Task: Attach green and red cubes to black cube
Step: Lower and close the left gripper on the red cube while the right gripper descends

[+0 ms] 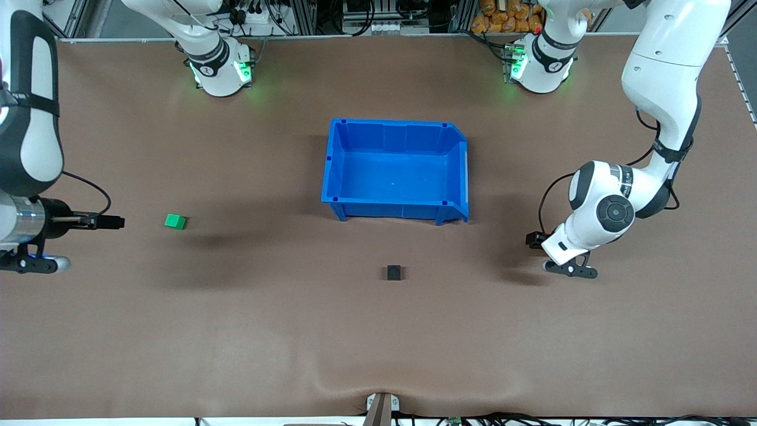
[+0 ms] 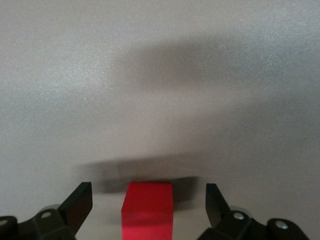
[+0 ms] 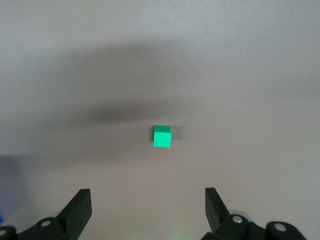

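Black cube lay at lower centre of the frame, below the blue bin.
Left gripper, fingers apart, straddled the red cube; right gripper, fingers apart, hung near the green cube.

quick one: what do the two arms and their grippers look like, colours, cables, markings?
Both arms have glossy white shells with black joint bands, and green lights glow at each base. The left arm shows a round black joint cap and thin black cables looping along it. The right arm has a broad black stripe, a silver wrist section and a black cable. Left gripper and right gripper fingers are matte black wedges.
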